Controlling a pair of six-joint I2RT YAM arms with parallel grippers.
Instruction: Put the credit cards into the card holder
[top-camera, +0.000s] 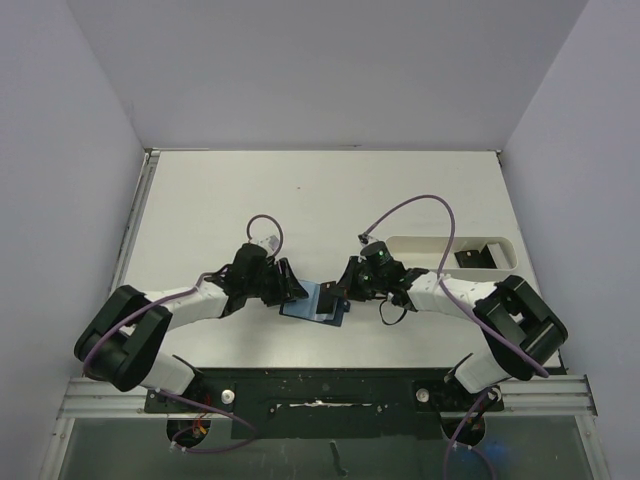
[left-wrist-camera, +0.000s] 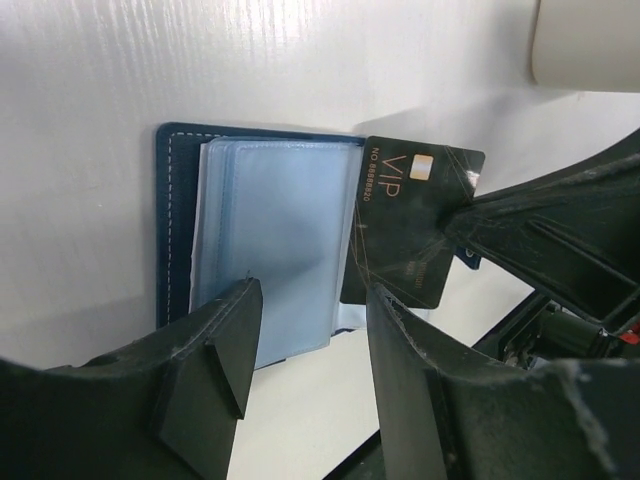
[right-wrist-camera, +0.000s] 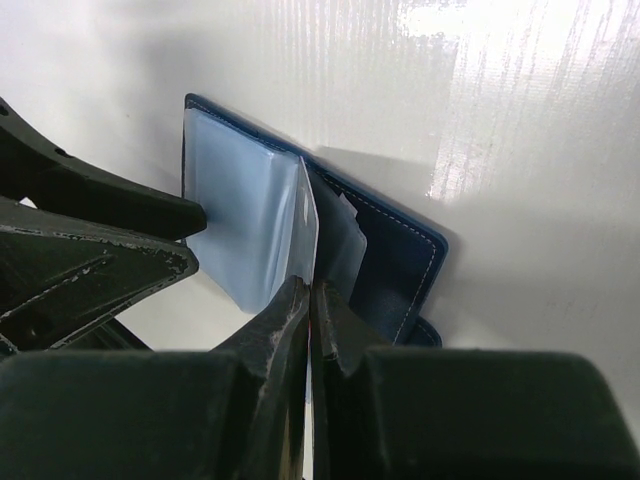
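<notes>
The card holder (left-wrist-camera: 265, 235) lies open on the table, navy blue with light blue pockets; it also shows between the two arms from above (top-camera: 312, 303). A black credit card (left-wrist-camera: 405, 225) marked VIP is tilted over the holder's right half, its left edge at the fold. My right gripper (right-wrist-camera: 310, 285) is shut on that card, which appears edge-on (right-wrist-camera: 308, 220) in the right wrist view. My left gripper (left-wrist-camera: 310, 325) stands open at the holder's near edge, one fingertip (left-wrist-camera: 235, 330) over the pocket's lower border; whether it touches, I cannot tell. From above, the left gripper (top-camera: 293, 285) and right gripper (top-camera: 340, 292) face each other across the holder.
A long white oblong tray (top-camera: 420, 247) lies at the right behind the right arm, with dark cards (top-camera: 480, 258) in it; its end shows in the left wrist view (left-wrist-camera: 590, 45). Grey walls enclose the table on three sides.
</notes>
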